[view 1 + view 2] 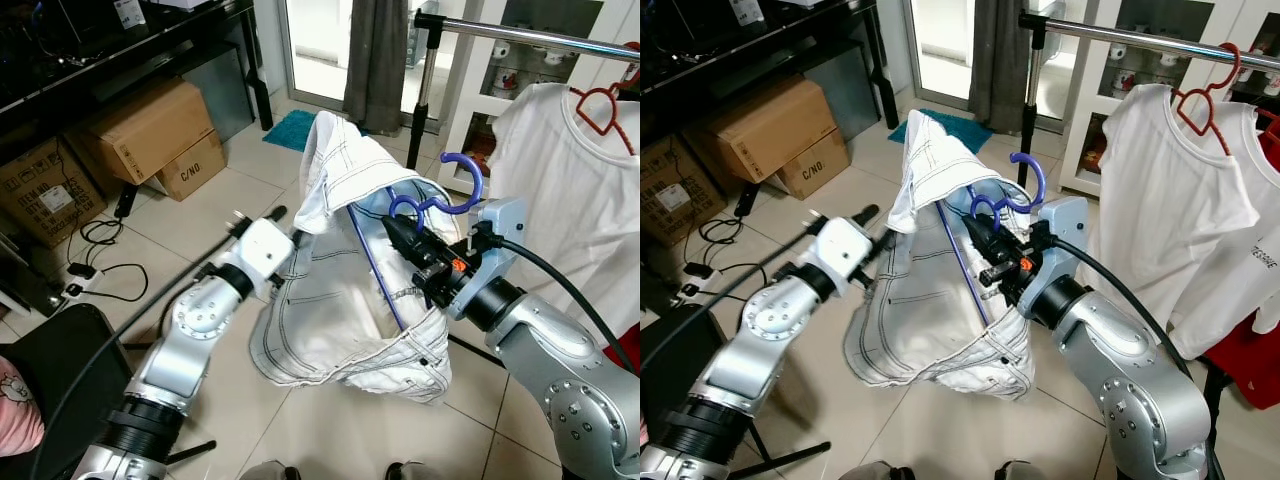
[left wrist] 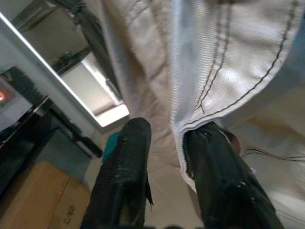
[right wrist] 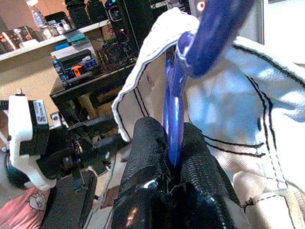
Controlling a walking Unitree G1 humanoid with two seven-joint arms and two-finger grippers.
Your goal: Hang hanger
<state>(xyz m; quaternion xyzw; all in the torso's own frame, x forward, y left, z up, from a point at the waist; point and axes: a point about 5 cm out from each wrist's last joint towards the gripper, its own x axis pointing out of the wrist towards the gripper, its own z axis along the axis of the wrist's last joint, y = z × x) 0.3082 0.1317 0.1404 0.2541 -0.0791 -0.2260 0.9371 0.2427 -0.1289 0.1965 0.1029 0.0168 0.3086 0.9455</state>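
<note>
The clothes rail (image 1: 530,38) is standing up and to the right, and the white garment (image 1: 340,300) draped on the blue hanger (image 1: 440,200) is sagging heavily toward the floor. The right end effector (image 1: 405,240) is pinching the hanger's neck; the left end effector (image 1: 285,225) is open around a fabric edge. If the cloth drags, the hook may be twisting away from the rail or slipping.
</note>
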